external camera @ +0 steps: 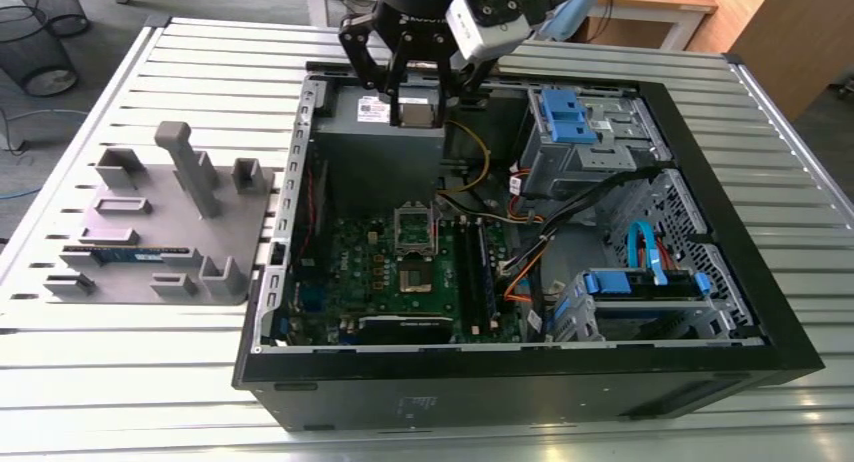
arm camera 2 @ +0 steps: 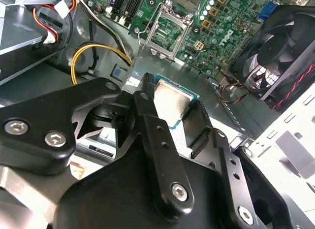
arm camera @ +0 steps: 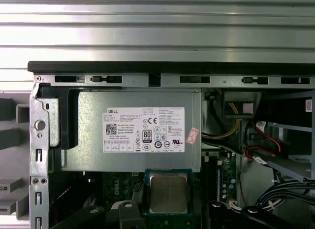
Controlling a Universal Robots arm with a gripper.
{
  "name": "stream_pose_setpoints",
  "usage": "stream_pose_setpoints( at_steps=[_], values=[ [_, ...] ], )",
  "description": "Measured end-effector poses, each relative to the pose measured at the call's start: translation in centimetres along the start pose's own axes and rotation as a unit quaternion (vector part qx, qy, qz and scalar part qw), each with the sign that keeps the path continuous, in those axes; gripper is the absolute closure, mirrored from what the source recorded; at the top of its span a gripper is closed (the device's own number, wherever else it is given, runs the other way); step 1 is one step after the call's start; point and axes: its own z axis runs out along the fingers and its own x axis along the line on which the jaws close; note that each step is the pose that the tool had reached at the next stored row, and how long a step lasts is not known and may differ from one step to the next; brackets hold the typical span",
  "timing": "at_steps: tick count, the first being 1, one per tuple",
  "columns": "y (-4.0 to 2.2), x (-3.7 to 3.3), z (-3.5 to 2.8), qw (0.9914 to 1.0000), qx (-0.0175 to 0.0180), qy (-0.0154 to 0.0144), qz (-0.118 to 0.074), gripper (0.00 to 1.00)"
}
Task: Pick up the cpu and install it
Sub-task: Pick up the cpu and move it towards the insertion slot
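The open computer case lies on its side on the slatted table. The grey fixture plate sits just beside it at the exterior view's left. Inside the case, the gripper hangs over the edge of the power supply, apart from the motherboard and its socket. Its 2 black fingers are drawn in narrowly, pinching the cpu by opposite edges. The cpu's silver top shows in both wrist views, clear of the board.
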Motion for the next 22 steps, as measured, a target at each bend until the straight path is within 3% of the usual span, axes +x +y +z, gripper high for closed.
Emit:
stream_pose_setpoints(
  at_steps=[22],
  values=[
    [-3.09,-0.03,0.79,1.0,-0.002,-0.0001,0.0,0.53]
  ],
)
